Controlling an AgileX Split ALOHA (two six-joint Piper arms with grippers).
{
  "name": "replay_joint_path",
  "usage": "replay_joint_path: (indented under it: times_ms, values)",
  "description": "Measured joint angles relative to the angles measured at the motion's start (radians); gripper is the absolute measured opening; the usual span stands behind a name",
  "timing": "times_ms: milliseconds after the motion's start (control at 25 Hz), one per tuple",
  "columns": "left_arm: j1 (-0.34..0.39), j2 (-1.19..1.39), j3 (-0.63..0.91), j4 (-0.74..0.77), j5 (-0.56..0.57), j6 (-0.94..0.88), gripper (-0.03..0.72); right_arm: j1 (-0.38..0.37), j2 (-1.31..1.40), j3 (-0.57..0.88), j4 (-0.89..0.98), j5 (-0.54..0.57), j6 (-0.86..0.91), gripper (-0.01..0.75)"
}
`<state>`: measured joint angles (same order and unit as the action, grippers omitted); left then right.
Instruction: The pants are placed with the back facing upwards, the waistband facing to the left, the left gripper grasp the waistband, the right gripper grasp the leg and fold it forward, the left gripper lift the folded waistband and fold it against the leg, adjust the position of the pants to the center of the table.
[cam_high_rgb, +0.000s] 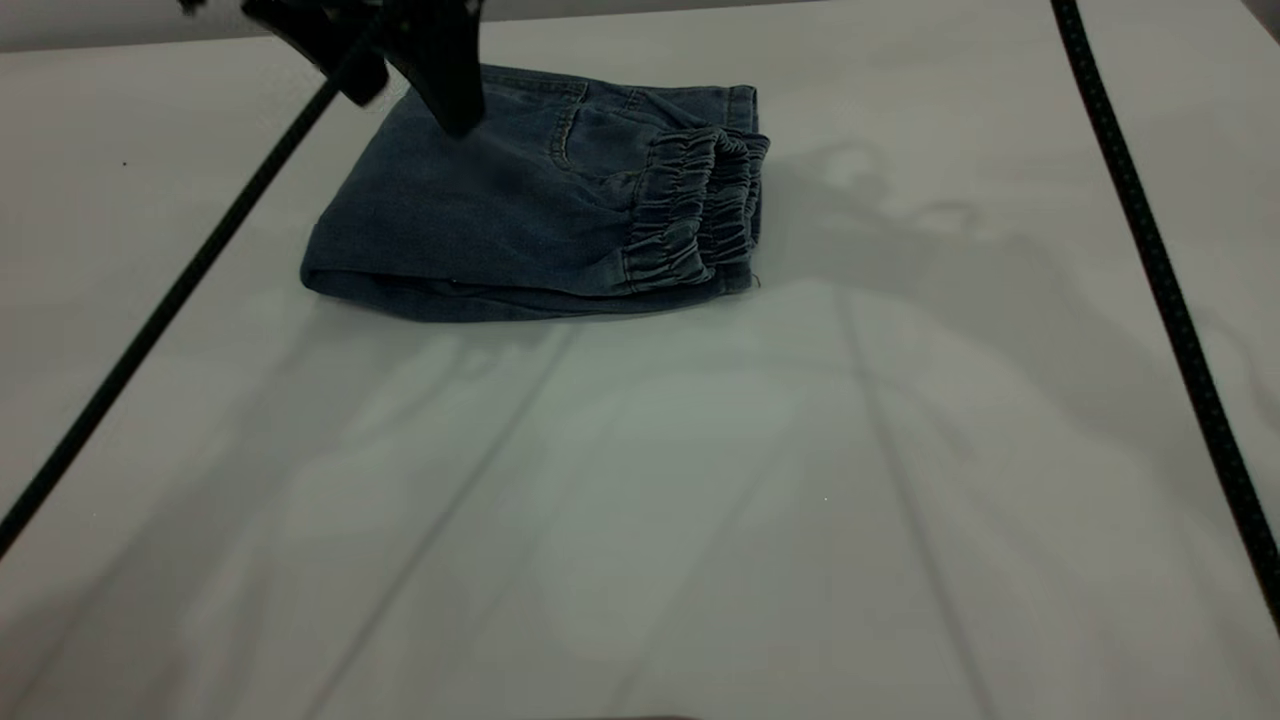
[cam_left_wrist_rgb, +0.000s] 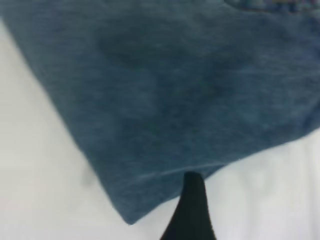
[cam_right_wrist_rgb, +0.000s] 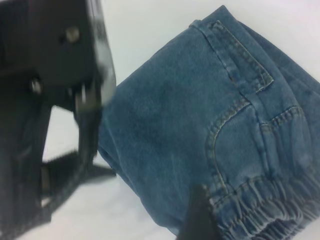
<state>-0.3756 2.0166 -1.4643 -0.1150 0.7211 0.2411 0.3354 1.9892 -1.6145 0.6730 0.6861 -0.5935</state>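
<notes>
The pants (cam_high_rgb: 500, 210) lie folded into a compact bundle on the far left part of the table (cam_high_rgb: 640, 500). A back pocket (cam_right_wrist_rgb: 240, 135) faces up, and the puckered waistband (cam_high_rgb: 700, 210) is at the bundle's right end. The leg is covered by the folded layers. My left gripper (cam_high_rgb: 412, 108) hovers open over the bundle's far left corner, holding nothing. One of its fingers (cam_left_wrist_rgb: 192, 210) sits at the denim's edge (cam_left_wrist_rgb: 165, 175). A dark part of my right gripper (cam_right_wrist_rgb: 201, 215) shows close above the waistband (cam_right_wrist_rgb: 265, 215). This gripper is out of the exterior view.
A black braided cable (cam_high_rgb: 150, 320) runs diagonally across the table's left side. Another cable (cam_high_rgb: 1150, 250) runs down the right side. The left arm's black body (cam_right_wrist_rgb: 60, 75) appears in the right wrist view, beside the pants.
</notes>
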Motion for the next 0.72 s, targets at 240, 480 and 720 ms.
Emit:
replay_joint_path:
  times_ms: [240, 480, 720]
  values:
    - [-0.004, 0.046, -0.018, 0.020, -0.037, -0.026, 0.566, 0.000, 0.000, 0.000, 0.004, 0.001, 0.000, 0.465]
    - [-0.012, 0.128, -0.020, 0.030, -0.115, -0.020, 0.566, 0.000, 0.000, 0.000, 0.012, 0.001, 0.000, 0.465]
    - [-0.031, 0.197, -0.021, 0.034, -0.195, 0.102, 0.566, 0.000, 0.000, 0.000, 0.019, 0.017, 0.000, 0.465]
